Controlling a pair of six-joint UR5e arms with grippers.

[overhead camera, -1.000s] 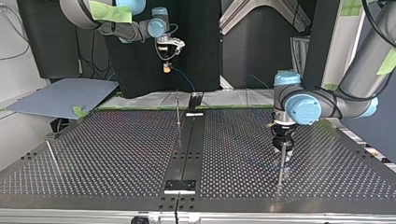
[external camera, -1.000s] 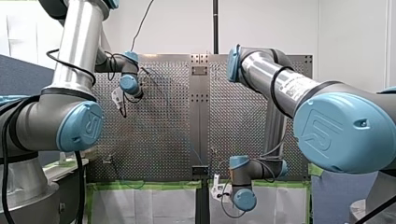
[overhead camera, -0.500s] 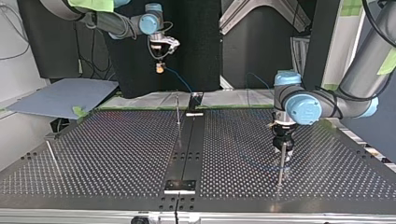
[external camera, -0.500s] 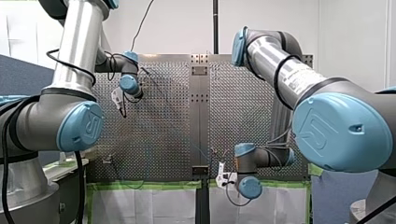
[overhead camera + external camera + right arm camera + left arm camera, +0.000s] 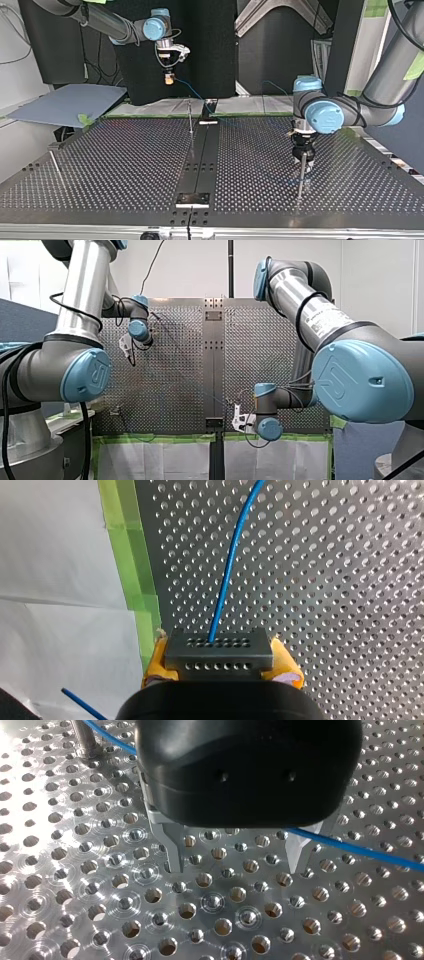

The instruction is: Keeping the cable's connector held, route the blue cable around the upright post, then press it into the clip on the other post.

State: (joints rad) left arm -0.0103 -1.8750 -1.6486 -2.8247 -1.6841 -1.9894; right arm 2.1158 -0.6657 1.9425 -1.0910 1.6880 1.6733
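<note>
My right gripper is shut on a grey connector block, clamped between its yellow pads. The blue cable leaves the block and runs out over the perforated table. In the top view this gripper hangs in the air beyond the table's far edge, and the cable slopes down from it toward the middle post. My left gripper is open just above the plate, its metal fingers apart. The cable crosses under it, past a post. In the top view it stands behind an upright post.
A black rail runs down the middle of the table. A thin leaning post stands at the top view's left, and a grey board lies beyond it. Green tape lines the table's edge.
My right gripper has carried the connector leftward in the top view and up toward the table's edge in the front view. My left arm has stayed put.
</note>
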